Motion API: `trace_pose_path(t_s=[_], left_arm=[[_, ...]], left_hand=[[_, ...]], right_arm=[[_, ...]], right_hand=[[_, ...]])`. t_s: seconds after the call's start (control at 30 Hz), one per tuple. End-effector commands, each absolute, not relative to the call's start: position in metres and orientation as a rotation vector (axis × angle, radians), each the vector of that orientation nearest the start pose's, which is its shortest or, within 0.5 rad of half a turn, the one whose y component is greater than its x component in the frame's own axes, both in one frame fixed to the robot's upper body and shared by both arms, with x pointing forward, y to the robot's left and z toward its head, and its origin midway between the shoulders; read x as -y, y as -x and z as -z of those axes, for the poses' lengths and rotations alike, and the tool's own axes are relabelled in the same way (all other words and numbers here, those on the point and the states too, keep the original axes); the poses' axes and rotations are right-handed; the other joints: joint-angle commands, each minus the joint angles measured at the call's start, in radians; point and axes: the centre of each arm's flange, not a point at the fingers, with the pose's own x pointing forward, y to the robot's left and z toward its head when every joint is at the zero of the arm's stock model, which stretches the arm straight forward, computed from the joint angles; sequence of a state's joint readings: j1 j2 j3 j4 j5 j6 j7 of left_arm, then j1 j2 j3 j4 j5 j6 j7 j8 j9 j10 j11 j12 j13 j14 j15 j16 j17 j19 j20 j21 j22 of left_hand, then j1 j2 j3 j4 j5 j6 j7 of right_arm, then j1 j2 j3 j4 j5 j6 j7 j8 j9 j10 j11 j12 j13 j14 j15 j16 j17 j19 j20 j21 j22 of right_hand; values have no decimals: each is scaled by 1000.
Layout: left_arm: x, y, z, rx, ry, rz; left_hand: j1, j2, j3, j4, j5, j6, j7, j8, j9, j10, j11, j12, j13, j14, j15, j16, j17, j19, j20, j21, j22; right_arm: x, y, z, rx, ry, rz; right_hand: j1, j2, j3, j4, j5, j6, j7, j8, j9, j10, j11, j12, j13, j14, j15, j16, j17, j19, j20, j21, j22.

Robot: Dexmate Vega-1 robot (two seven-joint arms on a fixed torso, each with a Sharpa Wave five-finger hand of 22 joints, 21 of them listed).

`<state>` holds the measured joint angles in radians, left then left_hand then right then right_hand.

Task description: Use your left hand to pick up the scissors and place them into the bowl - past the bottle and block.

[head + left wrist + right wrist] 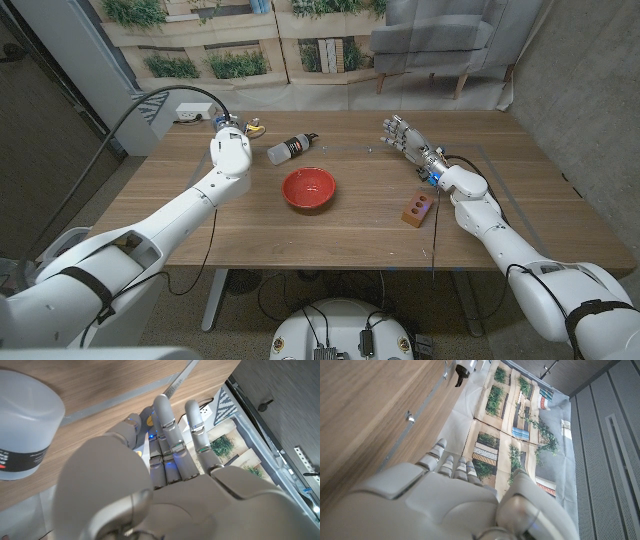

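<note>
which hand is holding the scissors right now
Left. The left hand is holding the scissors by the table's far edge, next to the bottle. The right hand stands open across the table, beyond the bowl.

Matt wood-grain table [350, 225], glossy red bowl [308, 189], smooth grey plastic fingers [165, 420]

The left arm reaches toward eleven o'clock, its left hand [232, 128] at the far edge with fingers [165, 420] closed around the scissors. The right hand [404, 135], toward one o'clock, spreads its fingers apart, holding nothing.
</note>
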<state>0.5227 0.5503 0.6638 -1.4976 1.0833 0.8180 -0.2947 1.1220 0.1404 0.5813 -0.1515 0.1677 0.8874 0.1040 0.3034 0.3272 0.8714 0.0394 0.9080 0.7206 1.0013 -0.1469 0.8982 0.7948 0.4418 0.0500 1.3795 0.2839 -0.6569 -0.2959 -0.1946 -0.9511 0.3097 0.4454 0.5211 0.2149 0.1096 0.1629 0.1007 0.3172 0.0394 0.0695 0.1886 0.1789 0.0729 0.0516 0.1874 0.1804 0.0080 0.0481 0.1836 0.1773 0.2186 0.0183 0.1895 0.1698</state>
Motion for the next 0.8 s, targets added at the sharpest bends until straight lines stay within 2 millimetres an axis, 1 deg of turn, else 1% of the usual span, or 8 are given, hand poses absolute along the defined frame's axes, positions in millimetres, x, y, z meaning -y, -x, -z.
trace_pose_path(t_s=[0.03,0.1,0.17,0.8], left_arm=[[-283,-634,-104,137,-1561,-569],[-280,-631,-105,158,-1567,-558],[-278,-629,-105,173,-1571,-550],[-257,-604,-108,283,-1611,-483]], left_hand=[[-7,-1,12,-1,9,117,33,115,104,116,-111,-4,7,3,-44,-9,9,-4,-1,9,-2],[-8,-1,12,0,9,118,33,115,105,116,-111,-5,9,3,-44,-11,11,-6,-1,10,-4],[-9,-1,13,0,9,120,28,114,103,118,-110,-6,9,5,-44,-12,13,-6,-2,13,-6],[-18,-5,22,0,9,122,29,108,104,122,-111,-21,18,7,-43,-33,36,-20,-4,33,-27]], right_arm=[[258,-672,-2,696,232,-477],[257,-670,-2,698,233,-476],[257,-669,-2,699,234,-475],[255,-659,-1,713,237,-470]], right_hand=[[-3,-2,-2,-2,5,5,4,2,4,6,1,1,2,10,0,5,3,11,-3,5,2],[-4,-2,-2,-2,5,5,5,2,4,6,1,2,2,9,0,4,3,11,-3,5,2],[-4,-2,-2,-2,6,5,4,2,4,6,2,2,2,9,0,4,3,11,-3,5,2],[-6,-1,-3,-2,6,4,6,1,4,6,1,1,2,10,-1,4,3,13,-4,5,2]])
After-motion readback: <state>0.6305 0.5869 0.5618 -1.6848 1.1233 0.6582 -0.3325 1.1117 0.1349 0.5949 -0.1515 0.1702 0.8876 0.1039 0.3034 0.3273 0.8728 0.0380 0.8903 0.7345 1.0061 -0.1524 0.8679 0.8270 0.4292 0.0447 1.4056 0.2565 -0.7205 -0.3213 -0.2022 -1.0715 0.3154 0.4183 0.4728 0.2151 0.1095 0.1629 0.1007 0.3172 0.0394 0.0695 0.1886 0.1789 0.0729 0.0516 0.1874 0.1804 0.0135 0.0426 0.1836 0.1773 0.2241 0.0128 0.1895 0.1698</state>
